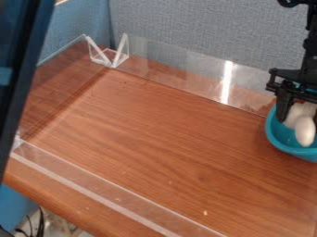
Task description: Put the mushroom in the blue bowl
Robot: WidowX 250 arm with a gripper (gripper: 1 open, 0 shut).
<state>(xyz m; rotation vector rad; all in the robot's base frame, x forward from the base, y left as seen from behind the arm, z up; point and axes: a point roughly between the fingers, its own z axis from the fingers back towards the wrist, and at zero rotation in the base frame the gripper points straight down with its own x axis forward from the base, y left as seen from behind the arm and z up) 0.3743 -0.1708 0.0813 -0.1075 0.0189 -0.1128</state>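
Currently gripper (298,109) at far right edge, pointing straight down over the blue bowl (283,135); black fingers (284,100) narrowly parted, flanking the top of the mushroom (301,122); looks like a grip on it, contact not fully clear; mushroom's cream body sits upright inside the bowl, lower end within the rim; bowl rests on the wooden table (148,130), partly cut by the frame edge; clear acrylic barrier (186,60) along the far side; grey wall (198,23) behind.
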